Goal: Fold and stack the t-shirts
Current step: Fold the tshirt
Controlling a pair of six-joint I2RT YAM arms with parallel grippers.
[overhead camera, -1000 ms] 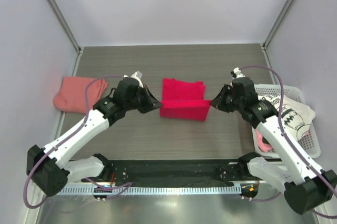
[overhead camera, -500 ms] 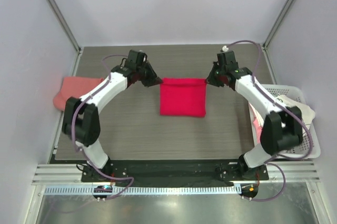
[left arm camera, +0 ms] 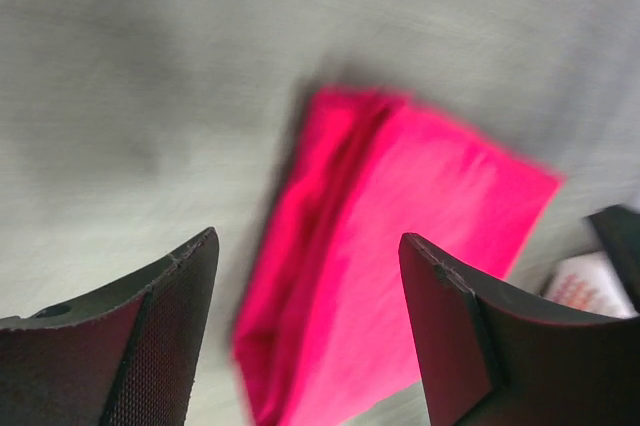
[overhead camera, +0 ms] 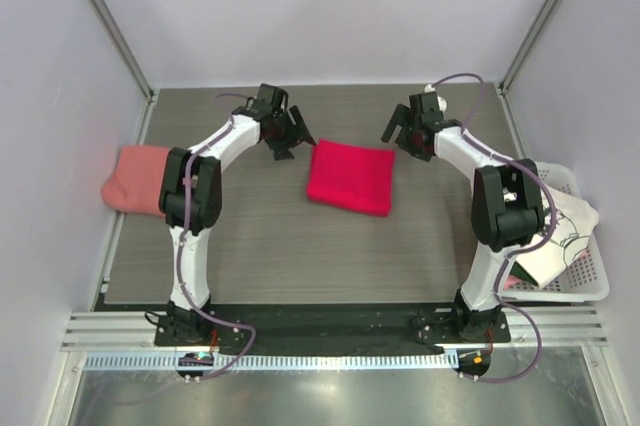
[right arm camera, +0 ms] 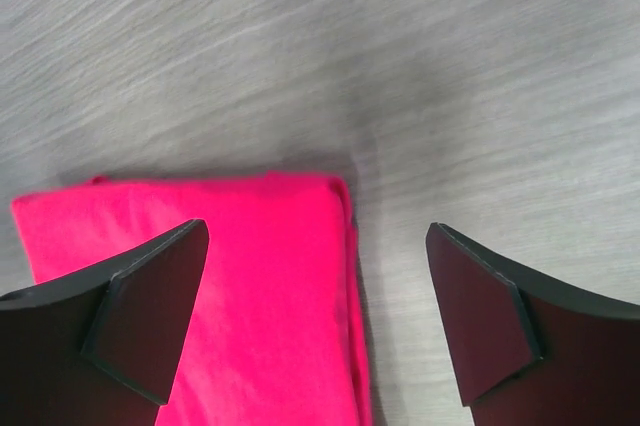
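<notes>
**Both tools open beside the folded crimson shirt**

From above, the crimson shirt (overhead camera: pixel 349 177) lies folded into a rough square in the middle of the tabletop (overhead camera: pixel 260 246), a little askew. The left tool (overhead camera: pixel 293 142) hangs just off its far left corner and the right tool (overhead camera: pixel 397 140) just off its far right corner. Neither touches the cloth. Only this view takes in the salmon shirt (overhead camera: pixel 135 178), bunched at the tabletop's left edge, and the white shirt (overhead camera: pixel 562 231), heaped in a white basket (overhead camera: pixel 592 291) on the right. Its black print is too small to read.

The left wrist camera adds what the overhead one misses: stacked layers along the crimson shirt's edge, blurred, seen between wide-spread fingers (left arm camera: pixel 150 346) that hold nothing. The right wrist camera shows a corner of that shirt lying flat, its fingers (right arm camera: pixel 490 316) likewise wide apart and empty.
</notes>
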